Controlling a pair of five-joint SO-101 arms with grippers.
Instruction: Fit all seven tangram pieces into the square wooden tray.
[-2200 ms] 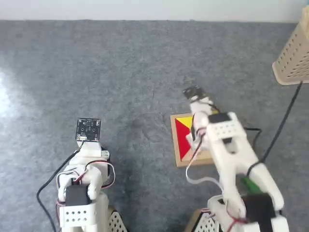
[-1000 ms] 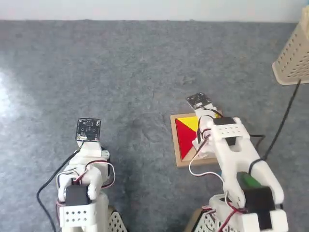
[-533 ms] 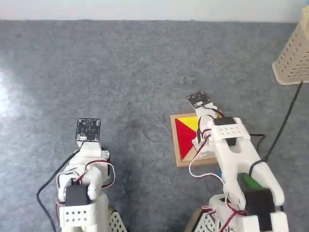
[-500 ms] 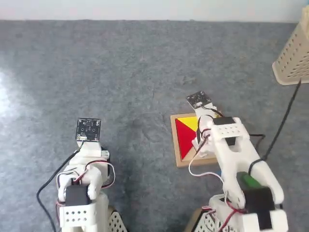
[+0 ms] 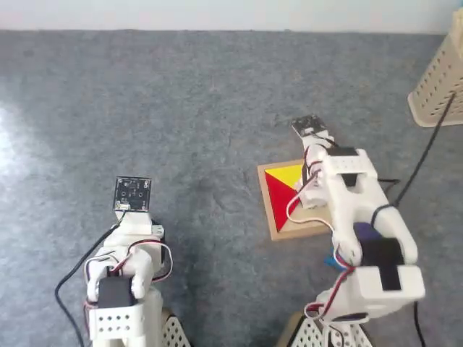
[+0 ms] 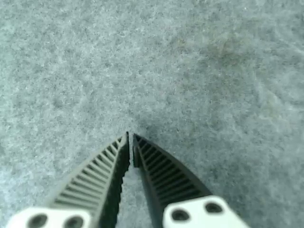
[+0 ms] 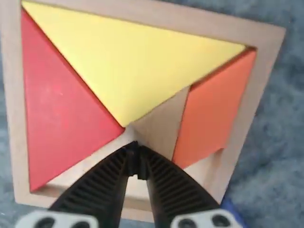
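- The right gripper [image 7: 137,153] has moved forward. In the high view its arm now reaches further toward the far edge of the table [image 5: 181,108] than a moment ago. The tray [image 5: 266,202] seems slightly turned and shifted with it.
- Its jaws are pressed together and hold nothing. The tips stand over bare wood near the middle of the tray, where the red triangle [image 7: 57,104], the yellow triangle [image 7: 133,61] and the orange piece [image 7: 209,114] come close.
- These three pieces lie flat inside the tray, with the red one and the orange one at opposite edges.
- A blue piece [image 7: 229,205] lies on the table just beside a tray corner.
- The left gripper [image 6: 130,137] has stayed in its place, clenched and empty, well apart from the tray.
- Probably the closed tips were nudging pieces into place. Four pieces are still outside the tray.
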